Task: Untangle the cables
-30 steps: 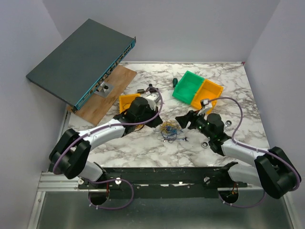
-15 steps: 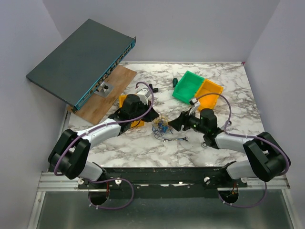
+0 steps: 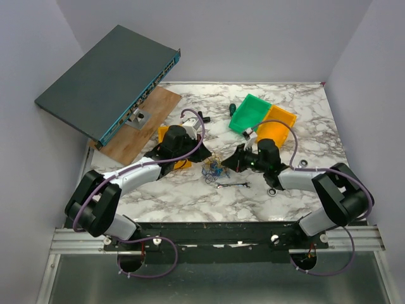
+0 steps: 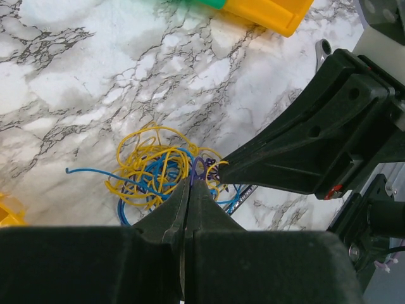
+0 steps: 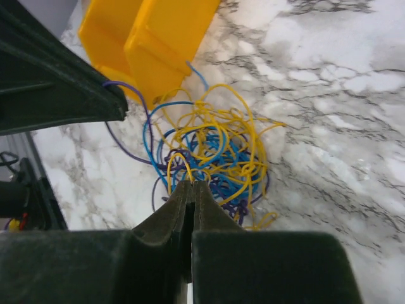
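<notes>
The cables [image 3: 214,169] are a small tangle of thin yellow, blue and purple wire loops on the marble table between the two arms. In the left wrist view my left gripper [image 4: 192,182] is shut on a purple loop at the near edge of the cables [image 4: 158,174]. In the right wrist view my right gripper [image 5: 193,183] is shut on a yellow loop of the cables [image 5: 215,158]. From above, the left gripper [image 3: 204,159] and the right gripper [image 3: 228,163] meet the bunch from opposite sides.
A silver wrench [image 3: 232,185] lies just in front of the bunch. A yellow bin [image 3: 169,136] sits behind the left arm. Green [image 3: 251,114] and orange [image 3: 277,124] bins stand at the back right. A network switch [image 3: 104,79] leans over a wooden board [image 3: 142,126].
The right gripper has moved left to the bunch and shut on a yellow loop. The left gripper stayed shut on its loop and barely moved.
</notes>
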Available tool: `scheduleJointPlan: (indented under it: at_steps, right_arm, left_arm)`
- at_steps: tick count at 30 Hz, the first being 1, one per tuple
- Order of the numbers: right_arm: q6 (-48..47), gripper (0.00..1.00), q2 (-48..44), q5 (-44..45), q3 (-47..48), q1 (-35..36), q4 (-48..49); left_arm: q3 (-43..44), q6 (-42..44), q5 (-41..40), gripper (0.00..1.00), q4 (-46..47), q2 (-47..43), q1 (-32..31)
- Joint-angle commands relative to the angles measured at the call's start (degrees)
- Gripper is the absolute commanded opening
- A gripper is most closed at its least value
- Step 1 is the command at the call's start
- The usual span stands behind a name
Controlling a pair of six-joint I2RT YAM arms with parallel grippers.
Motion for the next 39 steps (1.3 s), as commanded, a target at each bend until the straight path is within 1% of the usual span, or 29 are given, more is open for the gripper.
scheduleJointPlan:
  at_steps: [1, 4, 6, 7, 9, 11, 15, 18, 21, 24, 29, 30, 31, 34, 36, 39]
  right_arm:
    - [0.45, 0.01, -3.85, 9.54, -0.24, 0.39, -3.02]
    - [2.52, 0.01, -12.22, 28.25, -4.07, 0.34, -5.01]
    - [4.93, 0.01, -18.01, 43.62, -6.64, 0.32, -7.77]
    - [7.34, 0.01, -20.88, 52.09, -7.78, 0.35, -9.91]
    - [12.35, 0.01, -25.43, 66.03, -9.56, 0.25, -14.77]
    - [17.21, 0.01, -29.29, 75.33, -10.97, 0.3, -18.99]
    - [22.84, 0.01, -35.29, 83.53, -13.4, 0.29, -22.2]
    - [29.11, 0.01, -37.57, 89.58, -12.78, 0.28, -29.54]
    - [36.27, 0.01, -38.78, 93.54, -11.86, 0.23, -36.53]
    - [34.63, 0.01, -38.88, 92.57, -11.1, 0.3, -36.68]
    - [31.43, 0.01, -35.52, 91.36, -8.67, 0.3, -36.69]
    - [32.38, 0.01, -34.81, 92.0, -8.37, 0.3, -37.32]
    - [34.11, 0.01, -34.35, 93.55, -8.13, 0.3, -39.11]
    - [47.82, 0.01, -34.04, 98.31, -7.01, 0.3, -50.75]
    - [54.22, 0.01, -34.46, 100.2, -6.6, 0.3, -56.37]
    - [59.49, 0.01, -35.37, 101.32, -6.64, 0.3, -60.34]
  left_arm:
    - [-0.55, -0.3, -1.48, 0.0, 1.13, -1.83, 0.23]
    - [-3.31, -0.45, -7.41, 0.0, 1.59, -5.42, 0.27]
    - [-5.54, -0.61, -11.87, 0.0, 2.04, -8.63, 0.31]
    - [-6.66, -0.73, -13.87, 0.0, 2.18, -10.22, 0.4]
    - [-8.52, -1.33, -18.1, 0.0, 2.36, -12.97, 0.52]
    - [-10.2, -1.79, -21.33, 0.0, 2.73, -15.3, 0.68]
    - [-12.98, -2.73, -25.7, 0.0, 3.37, -19.31, 0.71]
    - [-14.77, -3.28, -29.47, 0.0, 3.29, -22.29, 0.77]
    - [-15.89, -4.35, -34.19, 0.0, 1.61, -24.68, 0.78]
    - [-16.78, -4.59, -36.06, 0.0, 1.2, -26.84, 0.81]
    - [-18.29, -4.13, -39.67, 0.0, 0.53, -31.22, 0.71]
    - [-18.87, -3.92, -41.03, 0.0, 0.47, -32.55, 0.65]
    - [-19.25, -4.09, -43.4, 0.0, -0.47, -34.44, 0.63]
    - [-20.11, -5.53, -54.83, 0.0, -5.17, -40.77, 0.72]
    - [-21.04, -7.81, -60.82, 0.0, -8.17, -45.24, 0.87]
    - [-22.98, -10.61, -67.0, 0.0, -10.48, -50.24, 0.91]
